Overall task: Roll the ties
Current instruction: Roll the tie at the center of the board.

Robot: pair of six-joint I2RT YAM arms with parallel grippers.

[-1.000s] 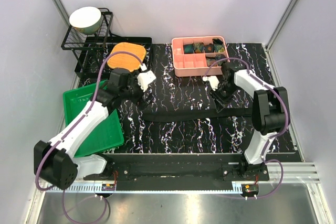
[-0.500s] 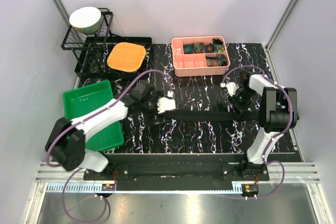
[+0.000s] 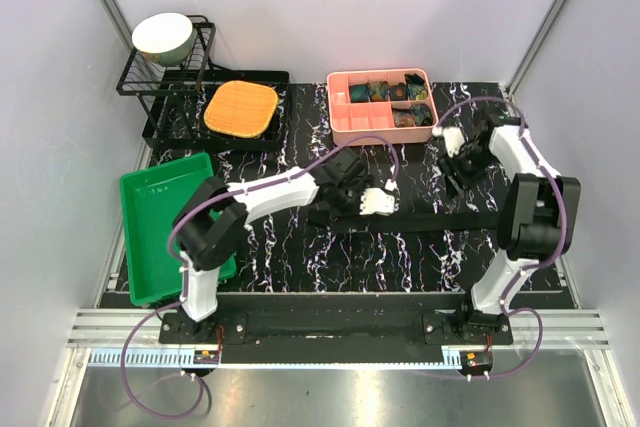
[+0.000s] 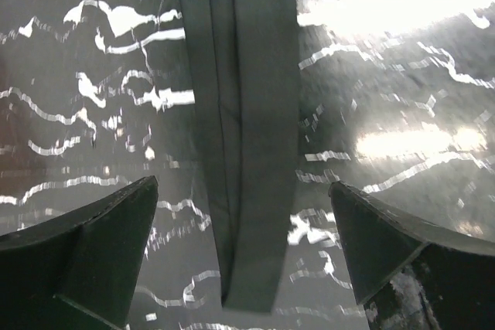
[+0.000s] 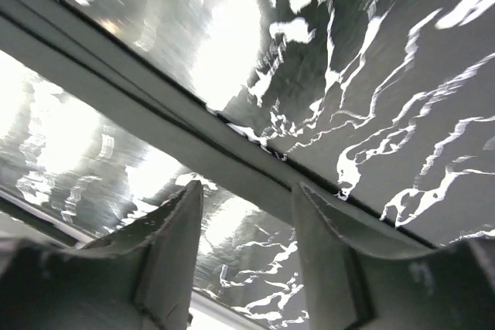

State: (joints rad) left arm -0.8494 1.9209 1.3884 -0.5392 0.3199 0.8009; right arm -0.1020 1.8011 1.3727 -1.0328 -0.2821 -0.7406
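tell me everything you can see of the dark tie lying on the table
The tie is a long, narrow strip of plain dark, matte fabric. It lies flat, straight and unrolled across the black marbled table. The left wrist view shows lengthwise folds or seams and a blunt end. That end sits between the spread fingers of the left gripper, which do not touch it. No pattern is visible.

"Where does the tie (image 3: 440, 219) lie?"
"Flat on the marbled table (image 3: 300, 147), running left to right. The left gripper (image 3: 375, 203) is over its left part."
"And the right gripper (image 3: 460, 162)?"
"Far side of the tie, near the pink divided box (image 3: 345, 132)."
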